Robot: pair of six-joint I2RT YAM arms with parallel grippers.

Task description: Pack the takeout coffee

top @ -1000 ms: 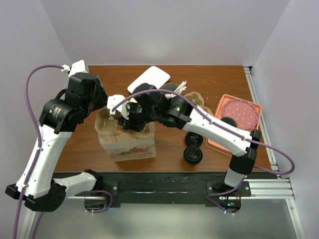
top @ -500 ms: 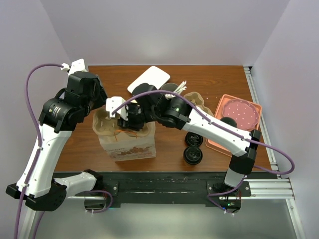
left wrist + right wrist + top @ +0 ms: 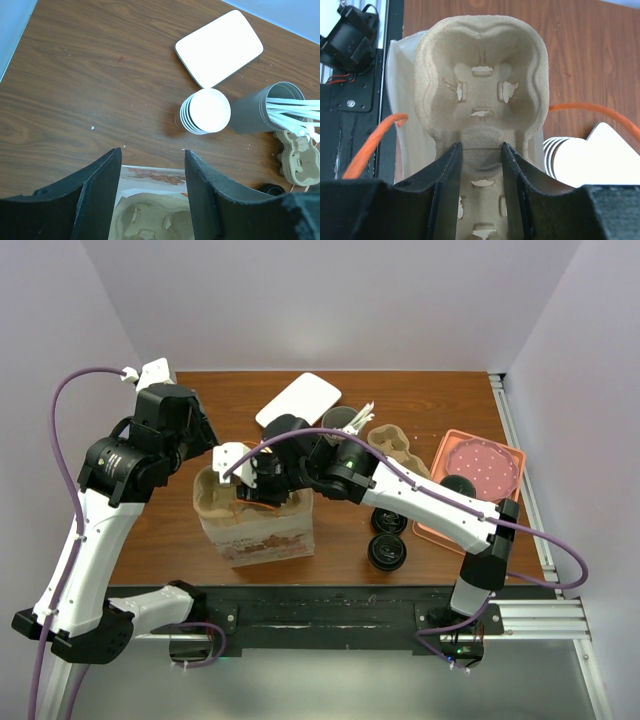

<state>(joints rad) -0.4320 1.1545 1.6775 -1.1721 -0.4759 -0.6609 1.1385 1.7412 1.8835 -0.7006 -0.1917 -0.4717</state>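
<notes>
Takeout coffee: the takeout coffee point(image 3: 387, 553), a small cup under a round black plastic lid, stands on the brown wooden desk point(image 3: 75, 75) to the right of the paper bag, outside it. From above little but the lid shows.
Second lidded cup: the second lidded cup point(image 3: 388, 518) is just behind the first, between it and the right arm.
Paper bag: the printed white paper bag point(image 3: 265, 540) stands upright with its mouth open.
Cup carrier: the beige moulded pulp cup carrier point(image 3: 480, 65) lies across the bag's mouth, its cup wells empty.
Right claw: the right claw point(image 3: 480, 147) is clamped on the carrier's narrow middle strip, over the bag.
Left claw: the left claw point(image 3: 152, 154) hangs with fingers apart above the bag's far rim, with nothing between them.
Behind the bag: a white rounded-rectangle lid point(image 3: 219, 47), a stack of lidless cream cups point(image 3: 205, 111) and, touching it, a grey cup of white utensils point(image 3: 260, 107).
</notes>
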